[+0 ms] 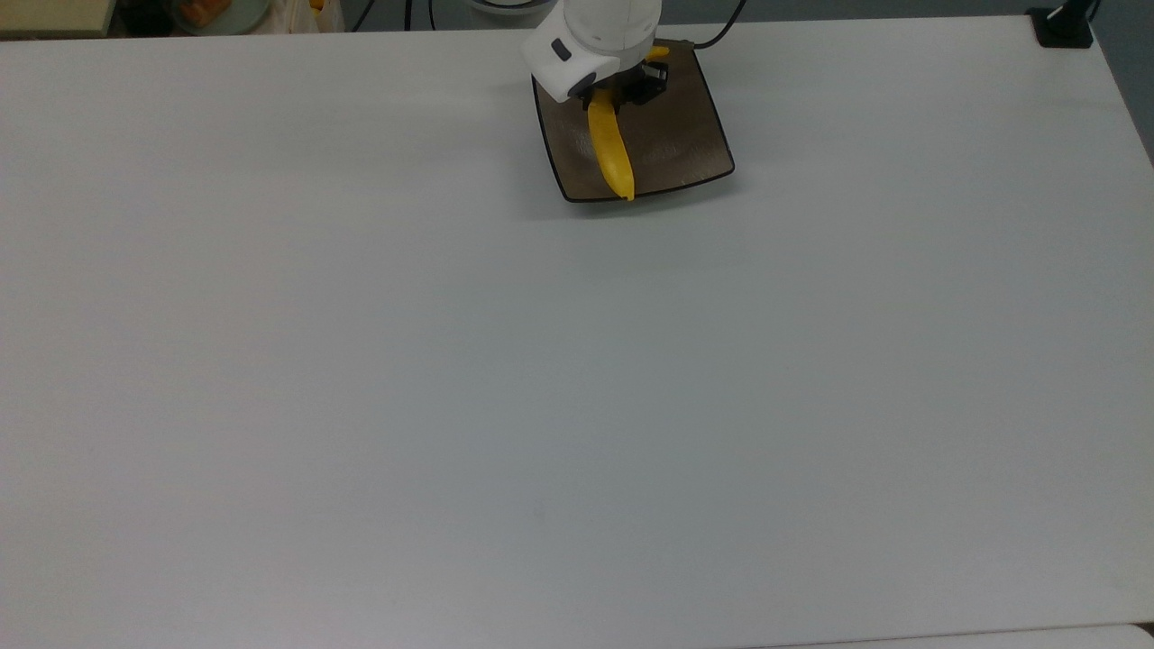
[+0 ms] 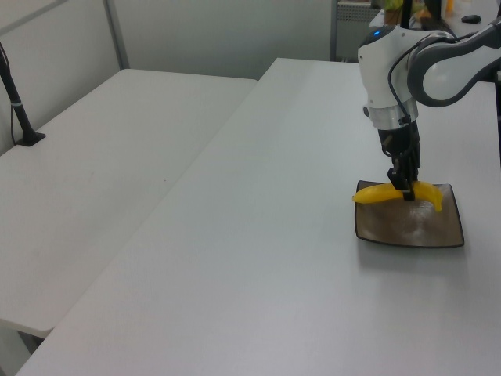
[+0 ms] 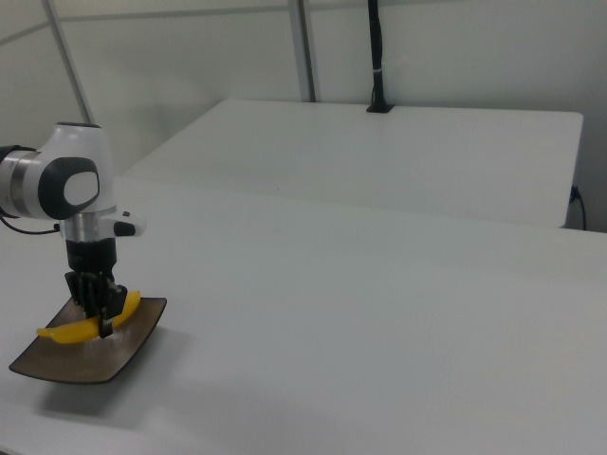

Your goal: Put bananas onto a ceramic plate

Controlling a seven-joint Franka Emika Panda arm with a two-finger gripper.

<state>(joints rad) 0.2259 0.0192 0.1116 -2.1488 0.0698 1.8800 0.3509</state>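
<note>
Top view: tool clamping banana over plate.

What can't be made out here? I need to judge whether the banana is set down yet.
- Contact between the banana and the plate: too small to tell in the left view or right view.
- Banana's middle: covered by the end effector in the left view and by the arm in the top view.
- Plate's far corner: hidden by the arm in the top view.
</note>
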